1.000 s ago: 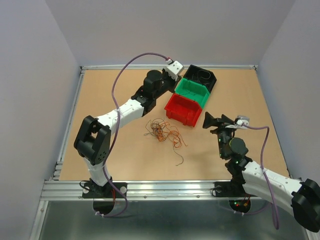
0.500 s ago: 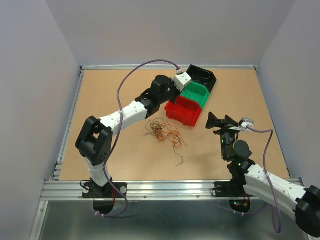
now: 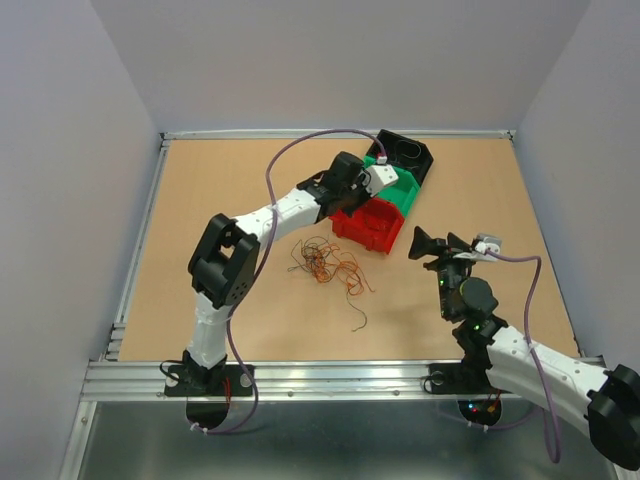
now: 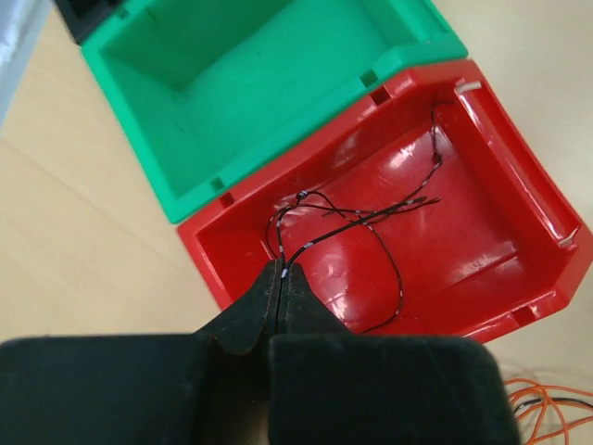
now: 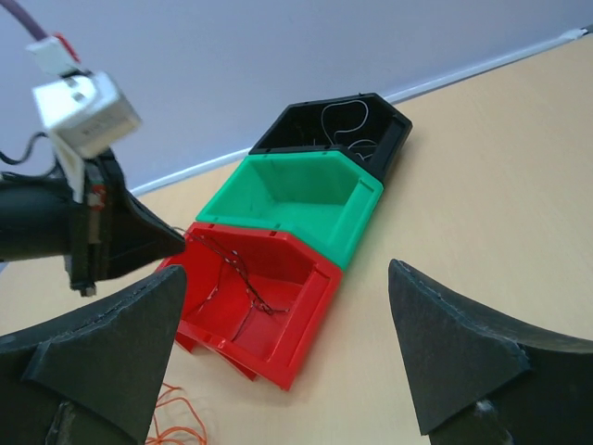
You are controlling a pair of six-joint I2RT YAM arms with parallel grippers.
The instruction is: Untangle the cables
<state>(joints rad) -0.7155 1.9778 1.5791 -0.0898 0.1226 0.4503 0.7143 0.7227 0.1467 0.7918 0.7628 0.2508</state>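
Note:
A loose tangle of thin orange-brown and dark cables [image 3: 325, 262] lies on the table in front of the red bin [image 3: 372, 232]. One stray cable [image 3: 357, 318] curls nearer to me. My left gripper [image 4: 281, 269] is shut on a thin black cable [image 4: 380, 218], pinched at its tips over the red bin's near rim [image 4: 199, 260]. The rest of that cable droops into the bin [image 5: 243, 278]. My right gripper [image 3: 432, 245] hovers open and empty to the right of the bins, facing them.
Three bins stand in a diagonal row: red, then green [image 3: 395, 185], then black [image 3: 405, 152] at the back. The black bin holds a pale thin wire [image 5: 343, 120]. Orange strands [image 4: 547, 399] lie just outside the red bin. Grey walls surround the table.
My left gripper has moved from the green bin's back edge down over the red bin, still shut on the black cable, and its elbow swung right. The right arm has barely shifted.

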